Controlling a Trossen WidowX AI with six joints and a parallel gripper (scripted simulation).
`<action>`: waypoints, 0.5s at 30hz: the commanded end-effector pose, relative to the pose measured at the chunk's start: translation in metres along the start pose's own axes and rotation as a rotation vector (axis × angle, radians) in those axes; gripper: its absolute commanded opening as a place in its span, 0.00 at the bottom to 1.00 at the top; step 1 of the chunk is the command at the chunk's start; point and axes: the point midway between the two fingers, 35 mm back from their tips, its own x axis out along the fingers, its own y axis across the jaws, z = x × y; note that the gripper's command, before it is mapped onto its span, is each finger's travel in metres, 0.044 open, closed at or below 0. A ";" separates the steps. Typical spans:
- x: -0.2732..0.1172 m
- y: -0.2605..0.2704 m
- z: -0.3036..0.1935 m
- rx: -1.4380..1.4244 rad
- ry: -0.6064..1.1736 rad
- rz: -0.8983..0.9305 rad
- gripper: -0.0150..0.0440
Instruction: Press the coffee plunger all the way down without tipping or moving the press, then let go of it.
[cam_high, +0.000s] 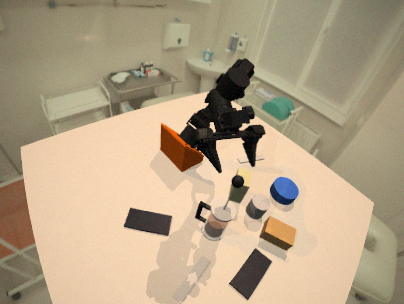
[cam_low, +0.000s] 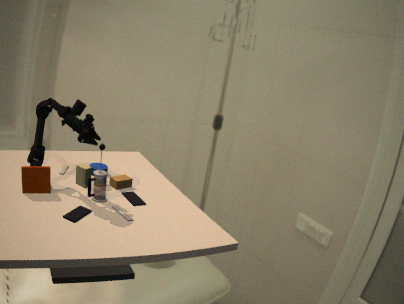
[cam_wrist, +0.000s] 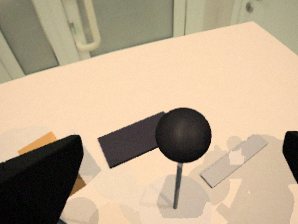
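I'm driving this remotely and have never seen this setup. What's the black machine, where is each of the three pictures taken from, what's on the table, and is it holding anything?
The black machine is a single jointed arm ending in a two-fingered gripper. The top view looks down from above the table, the exterior view is from off to the side, and the wrist view is a camera on the arm looking out between its fingers.

On the table stand a glass coffee press with its plunger knob raised, an orange wedge, a blue disc, a tan block, a grey cylinder and two dark flat cards.

The gripper is wide open and holds nothing; it hangs above the knob, not touching.
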 end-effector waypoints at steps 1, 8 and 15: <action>0.008 -0.002 -0.003 0.011 0.009 -0.004 1.00; 0.020 -0.002 -0.003 0.011 0.008 -0.003 1.00; 0.030 -0.002 -0.004 0.011 0.007 -0.002 1.00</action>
